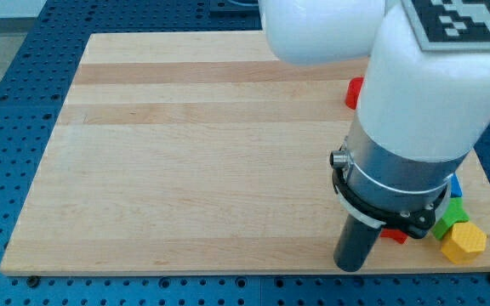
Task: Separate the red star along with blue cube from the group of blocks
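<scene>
The wooden worktop [202,153] fills most of the view, a pale board resting on a blue perforated base [7,110]. Most of its surface, from the left edge across to the middle, carries no blocks.

Our arm [424,93] comes next in size: a bulky white housing with a grey collar and black clamp ring, entering from the top right corner and covering much of the board's right side. A black-and-white marker [462,21] sits on top of it. Below the collar hangs the dark rod, and our tip [348,268] meets the board close to the bottom edge, toward the right corner. We carry no gripper, so there is no opening or closing to report; the rod holds nothing.

The blocks are all small and partly hidden by our arm. A red block [353,92] peeks out near the right edge, toward the top; its shape cannot be told. Near the bottom right corner sit a yellow block [464,241], a green block [452,214] touching it just above, and a sliver of a blue block [455,184] above that. A second red block [395,235] shows just right of our tip, under the clamp. Which red piece is the star, we cannot tell.
</scene>
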